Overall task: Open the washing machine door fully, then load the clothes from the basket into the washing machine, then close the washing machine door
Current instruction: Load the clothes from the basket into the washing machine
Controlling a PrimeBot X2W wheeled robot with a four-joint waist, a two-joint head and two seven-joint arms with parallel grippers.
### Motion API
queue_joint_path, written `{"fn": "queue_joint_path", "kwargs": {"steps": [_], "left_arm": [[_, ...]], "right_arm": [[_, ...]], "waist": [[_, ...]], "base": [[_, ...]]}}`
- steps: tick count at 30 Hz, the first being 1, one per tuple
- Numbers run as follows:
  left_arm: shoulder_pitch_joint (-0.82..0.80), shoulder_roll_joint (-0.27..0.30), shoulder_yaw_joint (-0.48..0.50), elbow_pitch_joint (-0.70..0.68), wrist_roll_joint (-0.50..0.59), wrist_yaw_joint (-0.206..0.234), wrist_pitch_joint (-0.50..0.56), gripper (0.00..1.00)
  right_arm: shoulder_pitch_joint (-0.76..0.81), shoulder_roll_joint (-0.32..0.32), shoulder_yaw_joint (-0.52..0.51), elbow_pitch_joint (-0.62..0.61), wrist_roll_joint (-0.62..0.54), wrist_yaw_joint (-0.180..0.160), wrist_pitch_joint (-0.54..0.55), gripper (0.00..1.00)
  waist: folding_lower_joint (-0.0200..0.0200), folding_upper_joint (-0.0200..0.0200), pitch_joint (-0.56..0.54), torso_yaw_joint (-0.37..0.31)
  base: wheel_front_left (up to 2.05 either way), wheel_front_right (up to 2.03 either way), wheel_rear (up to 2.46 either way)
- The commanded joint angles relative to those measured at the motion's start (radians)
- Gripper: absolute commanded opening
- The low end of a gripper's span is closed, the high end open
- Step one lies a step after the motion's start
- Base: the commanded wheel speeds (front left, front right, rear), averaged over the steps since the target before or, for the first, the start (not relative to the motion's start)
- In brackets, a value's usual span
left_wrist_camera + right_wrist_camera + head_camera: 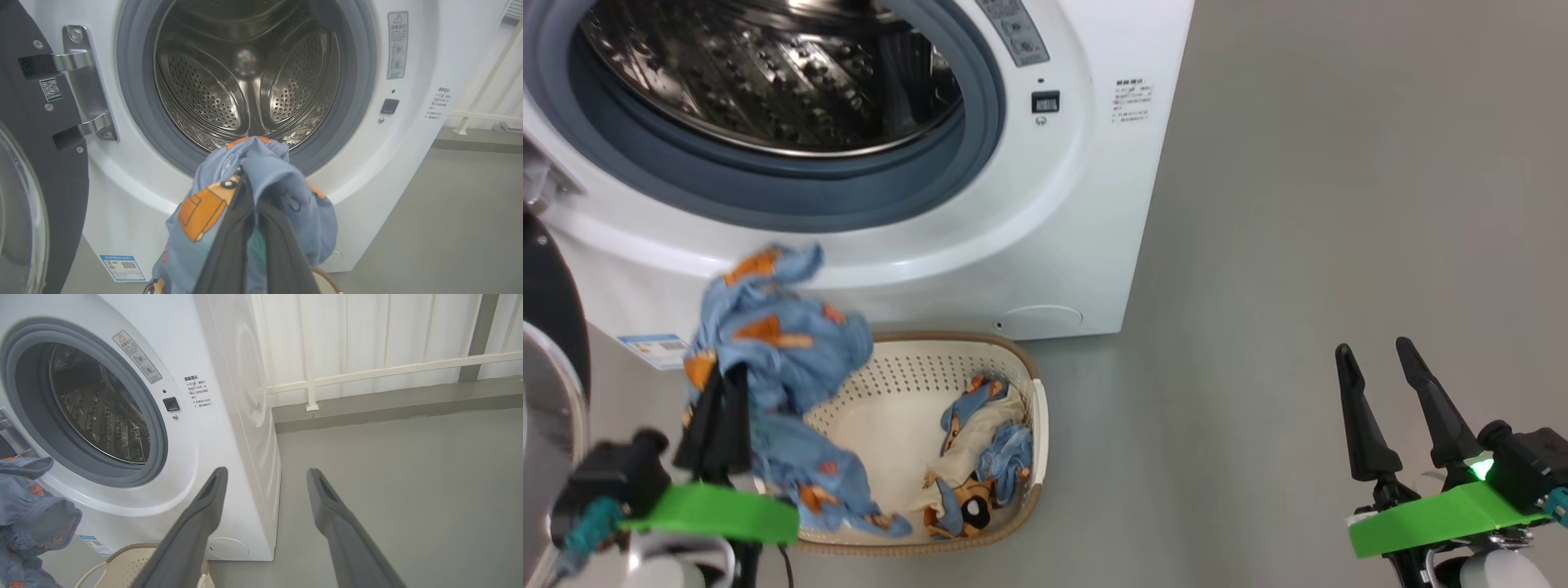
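One glossy black-rimmed round washing machine door (65,179) stands open left of the left gripper (723,377), which is clenched on a light blue bear-printed garment (792,343) before the big white washing machine (1054,204). Right of it, a cream perforated plastic basket (1036,425) holds more clothes (980,457); farther right, the right gripper (1376,351) is spread, empty.

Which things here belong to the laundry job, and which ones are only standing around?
Job: washing machine, door, basket, blue garment held in the left gripper, clothes in the basket.
Only there: railing, floor, open right gripper.
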Motion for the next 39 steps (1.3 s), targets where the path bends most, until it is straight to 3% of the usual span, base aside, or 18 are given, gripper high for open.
{"fn": "queue_joint_path", "kwargs": {"steps": [1,10,22,39], "left_arm": [[-0.054,0.032,0.038,-0.028,-0.008,0.007,0.004,0.0],[-0.271,0.065,0.059,0.057,-0.024,0.009,0.011,0.0],[-0.587,0.115,0.029,0.309,0.014,-0.01,-0.003,0.0],[-1.067,0.15,-0.036,0.816,0.034,-0.06,-0.014,0.0]], "right_arm": [[-0.03,-0.006,0.016,-0.027,0.003,0.006,-0.008,1.0],[-0.077,0.007,0.018,-0.033,0.002,0.006,-0.008,1.0],[-0.14,0.022,0.022,-0.04,0.003,0.006,-0.008,1.0],[-0.224,0.059,0.033,-0.044,0.015,0.006,-0.008,1.0]], "waist": [[-0.0001,0.0,0.022,-0.005],[-0.0001,0.0,0.108,-0.025],[-0.0001,0.0,0.22,-0.057],[-0.0001,0.0,0.366,-0.142]], "base": [[0.0,0.0,0.0],[0.0,0.0,0.0],[0.0,0.0,0.0],[0.0,0.0,0.0]]}}
